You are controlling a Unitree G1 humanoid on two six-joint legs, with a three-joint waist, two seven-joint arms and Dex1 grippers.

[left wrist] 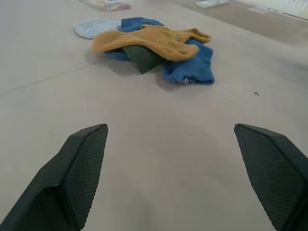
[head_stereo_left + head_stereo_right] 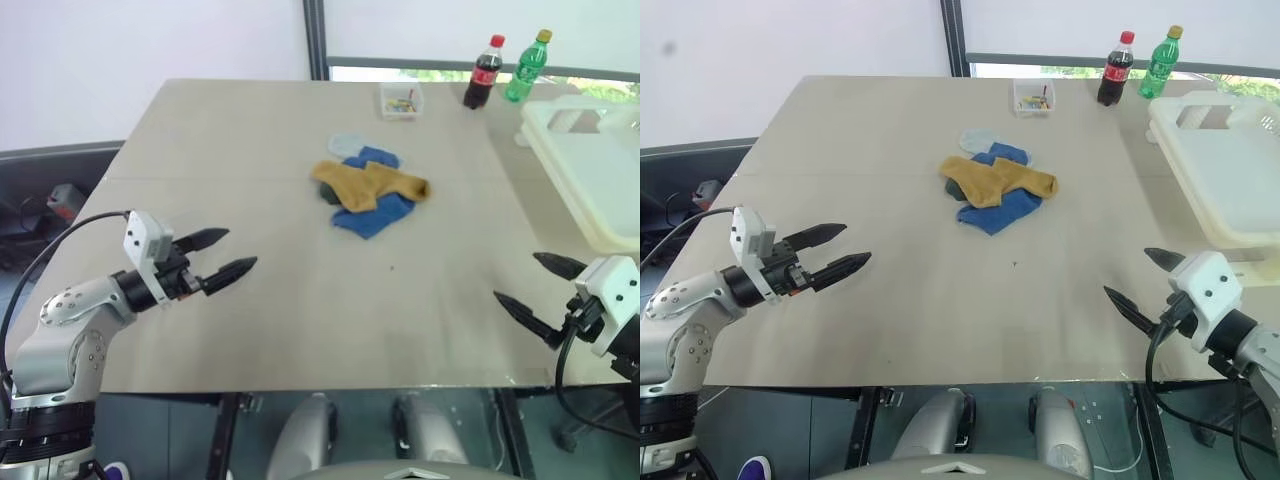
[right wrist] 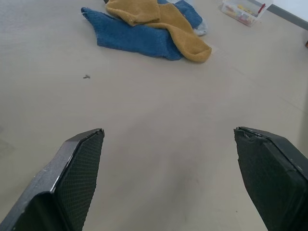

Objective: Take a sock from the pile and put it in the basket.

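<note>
The pile (image 2: pixel 370 190) of socks lies mid-table: mustard-yellow ones over bright blue ones, a dark grey-green one at its left and a pale bluish one behind. The same pile (image 1: pixel 154 50) shows ahead of my left fingers and, as the pile (image 3: pixel 149 26), ahead of my right ones. The cream-white basket (image 2: pixel 590 170) stands at the table's right edge. My left gripper (image 2: pixel 228 256) hovers open over the near-left table, well short of the socks. My right gripper (image 2: pixel 535 285) is open near the front right corner, empty.
At the table's far edge stand a small clear plastic box (image 2: pixel 401 101), a cola bottle (image 2: pixel 483 72) and a green bottle (image 2: pixel 526 66). Bare beige tabletop (image 2: pixel 380 290) lies between both grippers and the socks.
</note>
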